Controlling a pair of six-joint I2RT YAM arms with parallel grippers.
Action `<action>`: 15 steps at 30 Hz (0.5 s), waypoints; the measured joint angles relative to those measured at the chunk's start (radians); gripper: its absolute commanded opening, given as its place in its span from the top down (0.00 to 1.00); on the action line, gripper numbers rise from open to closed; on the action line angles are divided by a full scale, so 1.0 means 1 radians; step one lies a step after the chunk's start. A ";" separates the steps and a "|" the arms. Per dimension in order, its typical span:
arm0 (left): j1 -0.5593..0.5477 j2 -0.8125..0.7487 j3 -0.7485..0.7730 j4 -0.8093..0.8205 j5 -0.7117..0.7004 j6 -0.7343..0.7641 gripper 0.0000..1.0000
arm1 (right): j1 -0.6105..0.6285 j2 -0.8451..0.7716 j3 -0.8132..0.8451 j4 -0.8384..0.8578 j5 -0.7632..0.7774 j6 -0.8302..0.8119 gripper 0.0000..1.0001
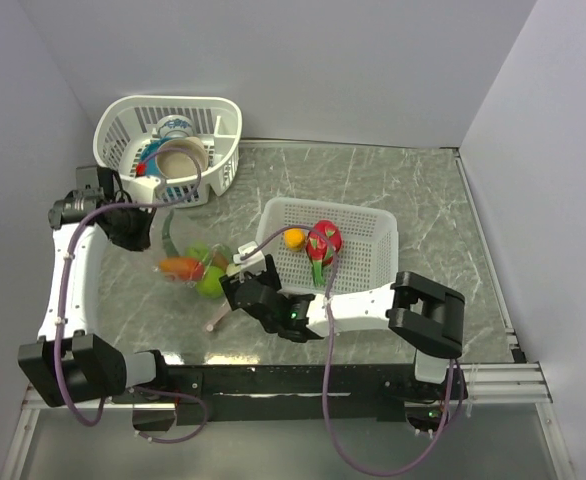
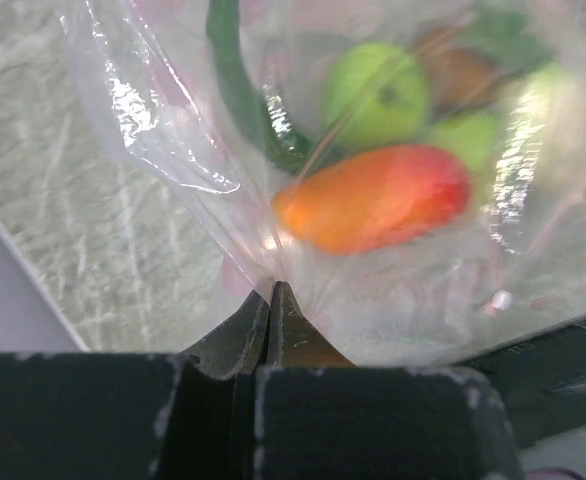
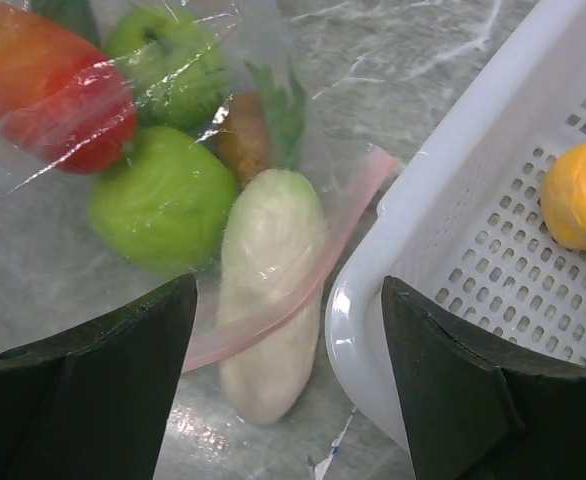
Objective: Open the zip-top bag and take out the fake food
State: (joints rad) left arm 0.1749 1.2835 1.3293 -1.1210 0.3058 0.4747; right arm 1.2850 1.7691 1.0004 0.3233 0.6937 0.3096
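Note:
The clear zip-top bag (image 1: 188,262) lies left of centre with its pale pink zipper strip (image 3: 308,268) facing the right gripper. My left gripper (image 2: 270,292) is shut on a pinch of the bag's plastic at its far side; in the top view the left gripper (image 1: 149,231) is at the bag's left. Inside the bag are a red-orange fruit (image 2: 373,198), a green apple (image 2: 376,95) and a cucumber (image 2: 241,90). A white oblong (image 3: 270,300) sticks out past the zipper. My right gripper (image 3: 288,290) is open, its jaws on either side of the oblong and the basket's rim. A dragon fruit (image 1: 323,240) and an orange (image 1: 294,238) lie in the basket.
The white mesh basket (image 1: 368,262) stands right of the bag, its rim (image 3: 413,235) close to my right fingers. A second white basket (image 1: 213,120) with bowls and a cup stands at the back left. Walls close in on the left, back and right.

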 measured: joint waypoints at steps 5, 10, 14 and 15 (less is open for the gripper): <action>0.004 -0.041 -0.223 0.122 -0.148 0.022 0.99 | 0.006 0.006 0.002 0.006 -0.010 -0.005 0.14; 0.023 0.037 -0.433 0.299 -0.316 0.057 0.99 | 0.032 0.002 -0.012 0.008 0.004 -0.026 0.13; 0.047 0.090 -0.496 0.417 -0.400 0.089 0.99 | 0.035 -0.038 -0.079 0.011 0.022 -0.018 0.16; 0.054 0.101 -0.501 0.441 -0.417 0.095 0.99 | 0.032 -0.054 -0.102 0.003 0.027 -0.010 0.16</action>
State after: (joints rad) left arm 0.2287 1.3842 0.8284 -0.6796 -0.1108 0.5697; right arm 1.3174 1.7153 0.8982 0.3260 0.7212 0.2993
